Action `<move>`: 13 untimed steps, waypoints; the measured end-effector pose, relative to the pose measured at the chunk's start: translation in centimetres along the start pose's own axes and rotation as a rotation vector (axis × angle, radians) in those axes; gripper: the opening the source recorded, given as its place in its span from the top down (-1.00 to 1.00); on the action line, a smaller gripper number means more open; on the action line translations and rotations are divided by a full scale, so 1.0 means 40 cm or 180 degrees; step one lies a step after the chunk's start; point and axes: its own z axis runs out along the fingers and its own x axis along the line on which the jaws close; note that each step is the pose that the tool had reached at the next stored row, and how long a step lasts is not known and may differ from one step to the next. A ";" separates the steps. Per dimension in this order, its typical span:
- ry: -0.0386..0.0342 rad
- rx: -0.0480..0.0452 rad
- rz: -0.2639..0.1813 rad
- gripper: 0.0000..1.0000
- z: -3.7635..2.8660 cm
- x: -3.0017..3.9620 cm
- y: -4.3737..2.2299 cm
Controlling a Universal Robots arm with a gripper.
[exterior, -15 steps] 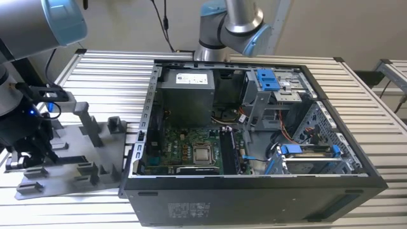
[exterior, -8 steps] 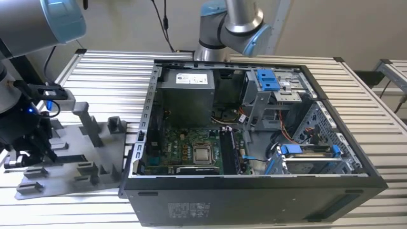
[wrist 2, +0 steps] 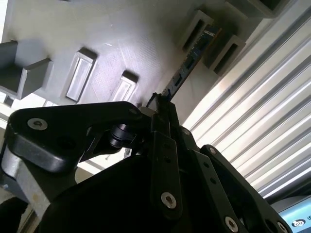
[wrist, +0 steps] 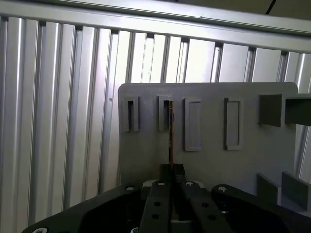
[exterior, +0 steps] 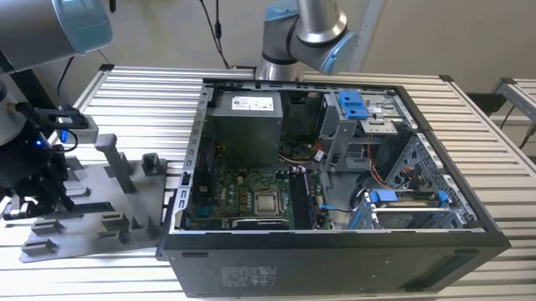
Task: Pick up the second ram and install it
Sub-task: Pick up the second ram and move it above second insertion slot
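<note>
Currently the gripper (exterior: 35,202) hangs over the grey holder tray (exterior: 125,210) at the exterior view's left, beside the open computer case (exterior: 335,257) on the slatted bench (exterior: 142,100). In both wrist views the jaws are drawn together on the near end of the second ram (wrist 2: 190,62), which stands on edge. Its far end sits between two raised slot blocks of the tray (wrist: 146,145). In the first wrist view the ram (wrist: 170,128) shows edge-on as a thin line running from the slot down to the gripper (wrist: 171,168). Grip looks firm, but whether the board has lifted clear of the slot cannot be told. A T-shaped post (exterior: 113,160) stands upright on the tray, apart from the gripper.
</note>
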 end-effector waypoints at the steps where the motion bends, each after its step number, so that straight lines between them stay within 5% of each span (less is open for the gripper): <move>1: 0.0000 0.0000 0.0000 0.73 -0.001 0.000 0.000; 13: 0.0000 0.0000 0.0000 0.73 -0.011 0.000 0.000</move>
